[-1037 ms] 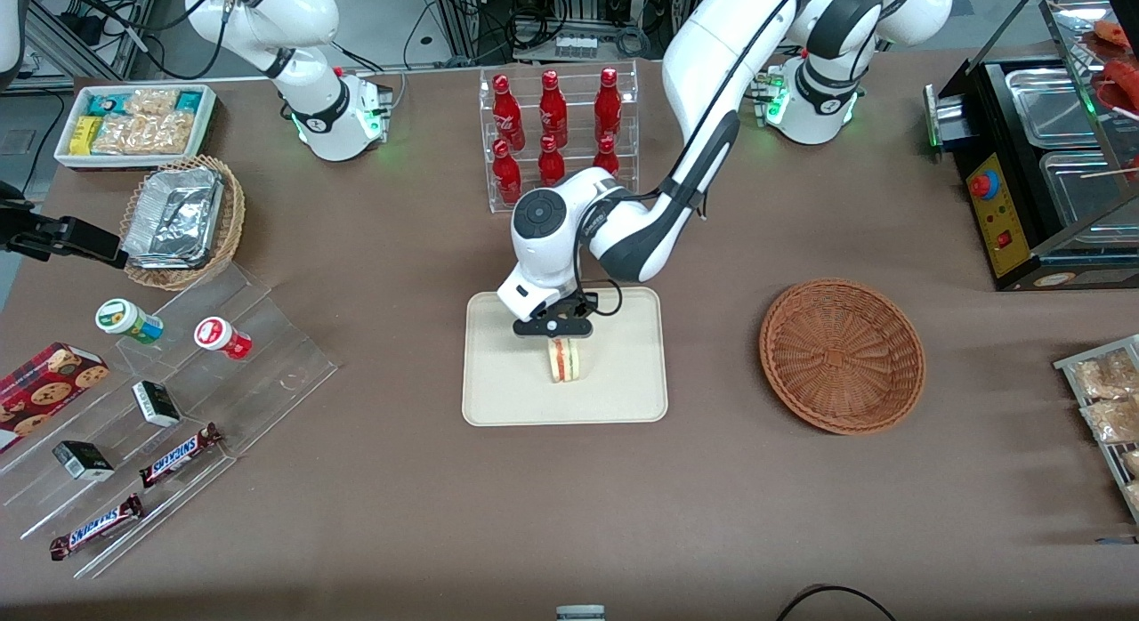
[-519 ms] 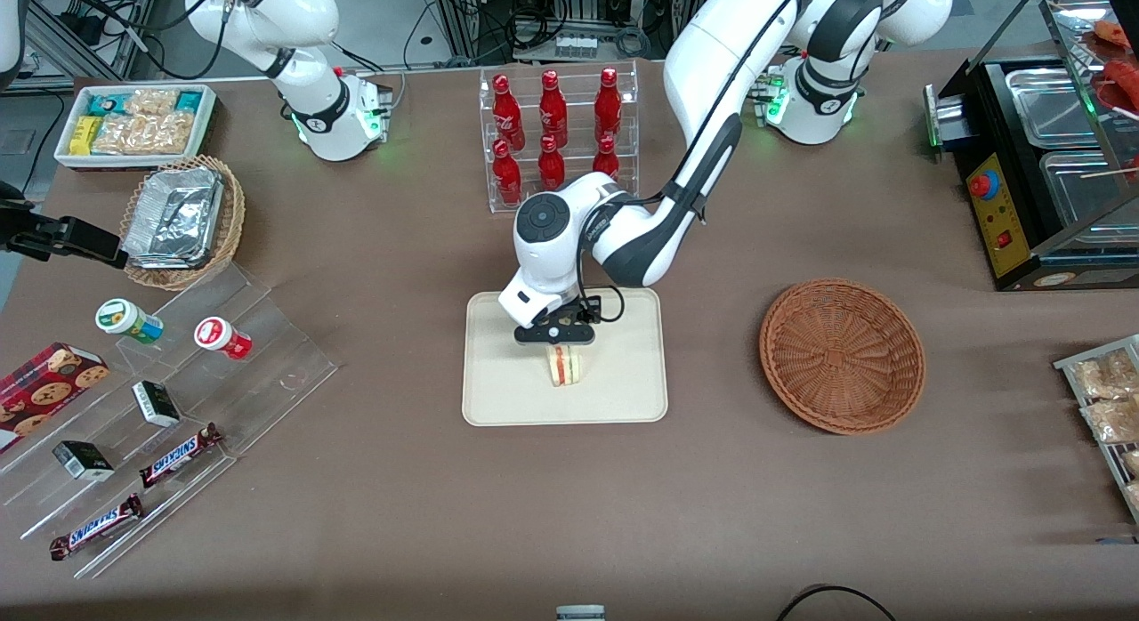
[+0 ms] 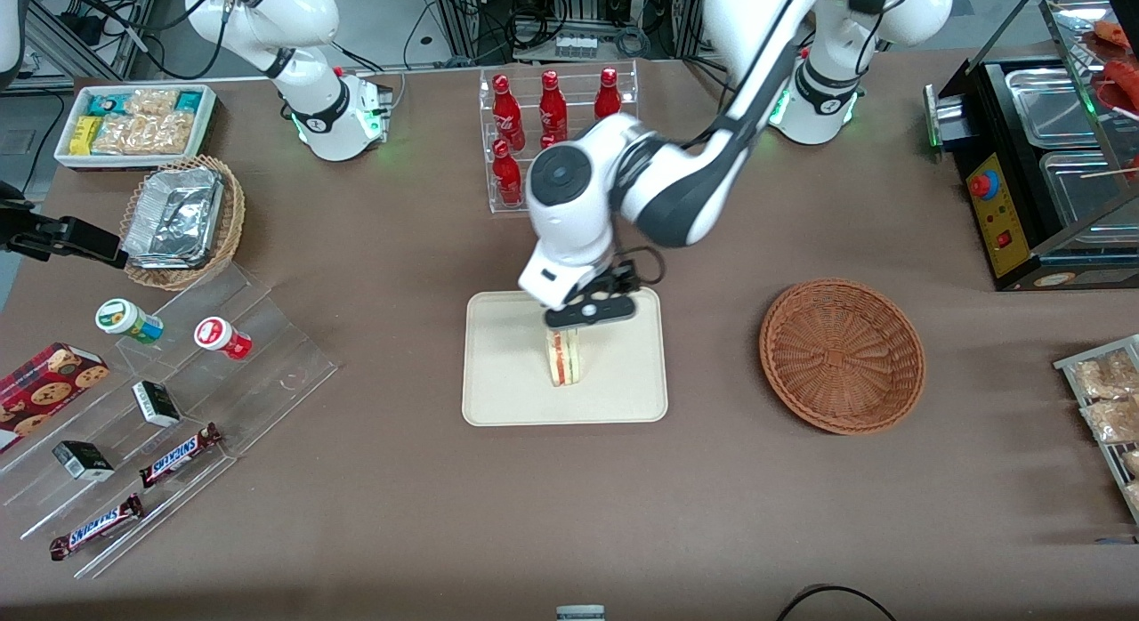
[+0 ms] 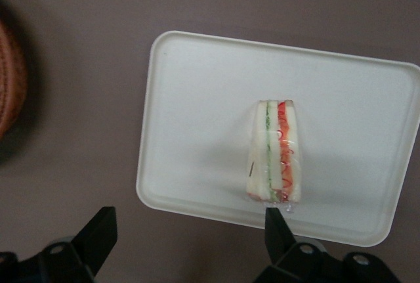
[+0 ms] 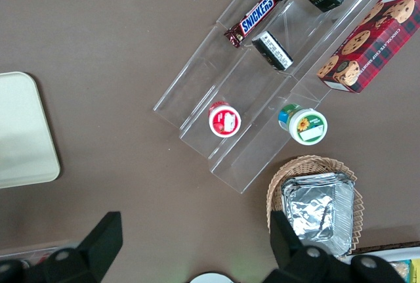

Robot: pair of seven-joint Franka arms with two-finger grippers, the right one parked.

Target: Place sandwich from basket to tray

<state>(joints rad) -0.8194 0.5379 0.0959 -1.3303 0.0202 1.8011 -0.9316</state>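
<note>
You have the small triangular wedge sandwich of pale white bread standing on its edge near the middle of the flat cream-white rectangular tray, its red and yellow-green filling stripes facing up. Nothing grips it: in the left wrist view the sandwich sits apart from the two black fingertips, which stand spread wide with bare tray and brown tabletop between them. Your gripper hangs open well above the sandwich, at about its 12 o'clock in the front view, over the tray edge farther from that camera.

The left arm reaches in from its base at roughly 1 o'clock of the tray, its white and dark-grey links folded at the elbow and its round wrist joint pointing the gripper straight down.

The tray is smooth and matte with rounded corners and a low rim, and lies flat on the brown cloth-like tabletop. At its 3 o'clock, well apart toward the working arm's end, lies the round, shallow, reddish-brown woven wicker basket, with only its ribbed weave showing inside; a curved slice of that basket also shows in the left wrist view. Farther from the front camera than the tray, at its 12 o'clock, a clear acrylic rack of red bottles stands partly hidden by the arm.
</note>
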